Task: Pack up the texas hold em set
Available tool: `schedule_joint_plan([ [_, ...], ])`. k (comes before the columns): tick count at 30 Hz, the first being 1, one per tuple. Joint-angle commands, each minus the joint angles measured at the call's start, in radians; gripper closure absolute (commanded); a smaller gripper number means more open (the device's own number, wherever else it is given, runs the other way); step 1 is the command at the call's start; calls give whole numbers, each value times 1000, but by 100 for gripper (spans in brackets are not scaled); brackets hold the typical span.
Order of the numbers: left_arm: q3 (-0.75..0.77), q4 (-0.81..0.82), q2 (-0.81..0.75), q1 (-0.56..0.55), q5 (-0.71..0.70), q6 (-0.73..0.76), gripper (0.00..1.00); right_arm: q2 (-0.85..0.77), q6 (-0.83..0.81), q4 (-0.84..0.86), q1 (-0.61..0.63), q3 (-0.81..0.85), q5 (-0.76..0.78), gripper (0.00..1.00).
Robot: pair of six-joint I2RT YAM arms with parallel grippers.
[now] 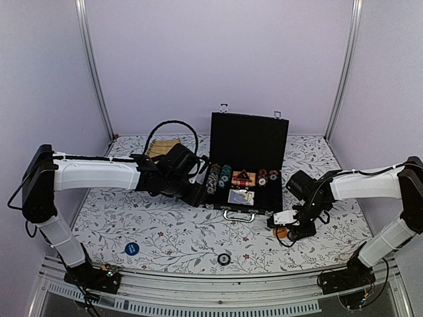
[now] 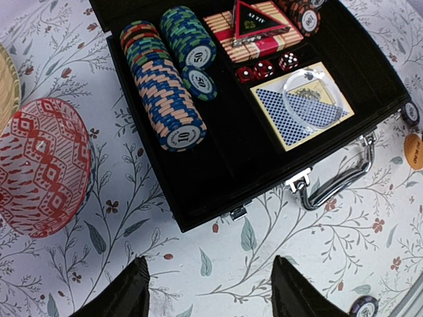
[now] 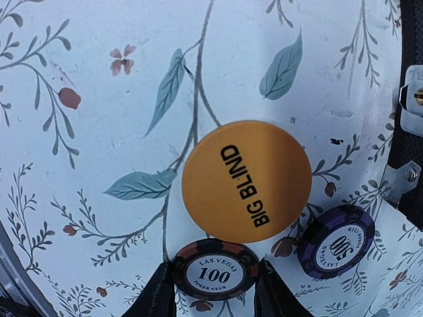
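Observation:
The black briefcase (image 1: 249,142) lies open at the table's middle. In the left wrist view its tray (image 2: 218,178) holds rows of poker chips (image 2: 165,92), a red triangle (image 2: 258,20), red dice (image 2: 264,69) and a blue-backed card deck (image 2: 301,105). My left gripper (image 2: 211,290) hangs open over bare cloth just in front of the case's near left corner. To the right of the case, my right gripper (image 3: 211,290) is down at the table, shut on a black and orange 100 chip (image 3: 215,269). That chip touches an orange BIG BLIND disc (image 3: 246,181), with a purple chip (image 3: 335,241) beside it.
A red-and-white patterned bowl (image 2: 39,165) sits left of the case, under my left arm. A tan slatted mat (image 1: 162,146) lies behind it. A blue disc (image 1: 131,248) and a dark chip (image 1: 225,259) lie near the table's front edge. The case's silver handle (image 2: 344,178) faces the front.

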Motion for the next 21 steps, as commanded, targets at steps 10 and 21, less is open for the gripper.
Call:
schedule_joint_plan([
  [10, 34, 29, 13, 9, 12, 9, 37, 20, 1, -97, 8, 330, 29, 70],
  [21, 0, 25, -26, 9, 16, -11, 37, 321, 40, 138, -63, 570, 125, 68],
])
